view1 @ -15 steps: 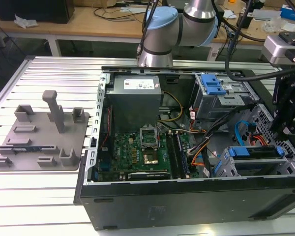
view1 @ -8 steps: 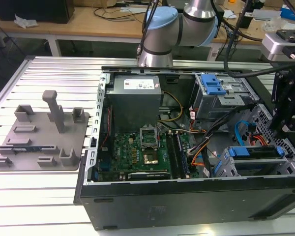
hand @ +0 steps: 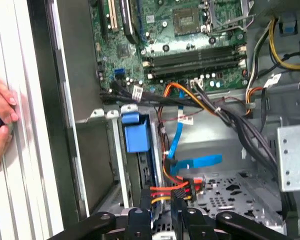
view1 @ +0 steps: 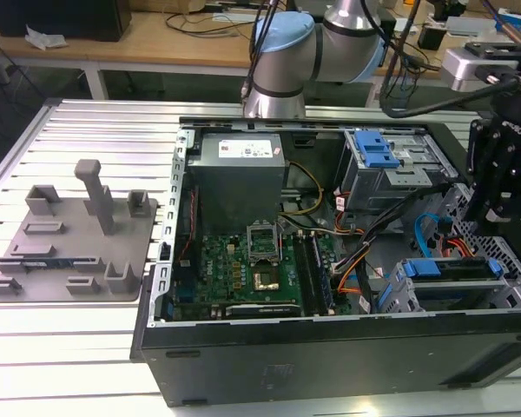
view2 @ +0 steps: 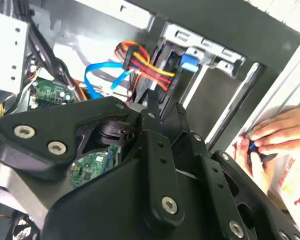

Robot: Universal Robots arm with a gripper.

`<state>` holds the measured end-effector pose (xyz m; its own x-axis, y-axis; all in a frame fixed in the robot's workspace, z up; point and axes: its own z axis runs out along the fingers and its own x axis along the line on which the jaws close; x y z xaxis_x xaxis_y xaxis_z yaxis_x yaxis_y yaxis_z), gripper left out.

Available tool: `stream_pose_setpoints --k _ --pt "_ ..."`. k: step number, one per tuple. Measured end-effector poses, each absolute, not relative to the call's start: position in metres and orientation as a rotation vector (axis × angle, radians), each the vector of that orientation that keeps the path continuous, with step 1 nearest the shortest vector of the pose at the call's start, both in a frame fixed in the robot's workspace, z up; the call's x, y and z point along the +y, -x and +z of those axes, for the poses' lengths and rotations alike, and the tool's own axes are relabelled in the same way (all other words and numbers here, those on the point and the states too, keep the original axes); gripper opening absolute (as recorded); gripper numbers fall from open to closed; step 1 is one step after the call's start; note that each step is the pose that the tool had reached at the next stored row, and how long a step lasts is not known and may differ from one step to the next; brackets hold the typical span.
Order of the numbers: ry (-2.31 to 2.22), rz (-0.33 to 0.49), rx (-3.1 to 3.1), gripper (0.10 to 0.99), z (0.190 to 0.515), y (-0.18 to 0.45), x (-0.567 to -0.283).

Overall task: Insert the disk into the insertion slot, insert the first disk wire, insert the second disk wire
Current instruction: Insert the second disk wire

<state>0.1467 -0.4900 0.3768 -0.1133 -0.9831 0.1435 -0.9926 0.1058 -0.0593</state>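
Exterior view, left to right, as I log it:
- Grey fixture plate (view1: 69, 239) on slatted surface (view1: 35, 347).
- Open computer case (view1: 330, 356): motherboard (view1: 252, 274) centre.
- Insertion slot (view1: 451, 291) at case's right end, disk (view1: 456, 269) seated inside, blue frame showing.
- Tool (view1: 504, 174) above slot; fingers part open.
- Person's hand (view2: 275, 137) at case edge in second wrist view.

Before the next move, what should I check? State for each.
1. The disk in the insertion slot: ok, its blue frame sits in the cage.
2. The claw at the red-orange-yellow wire bundle: not ok, still above it and to the side.
3. That bundle's plug seated in the disk: cannot tell.
4. The blue flat cable connected: cannot tell.
5. The person's hand away: not ok, beside the case wall.
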Motion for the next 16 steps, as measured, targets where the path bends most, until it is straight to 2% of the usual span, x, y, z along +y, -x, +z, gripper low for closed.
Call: stream_pose_setpoints --k 5,10,16 --pt "-2.031 0.245 -2.266 0.302 0.377 -0.144 -0.47" --pt "-1.984 0.293 -2.204 0.302 0.377 -0.143 -0.466" --pt "-1.984 0.299 -2.199 0.302 0.374 -0.139 -0.46"
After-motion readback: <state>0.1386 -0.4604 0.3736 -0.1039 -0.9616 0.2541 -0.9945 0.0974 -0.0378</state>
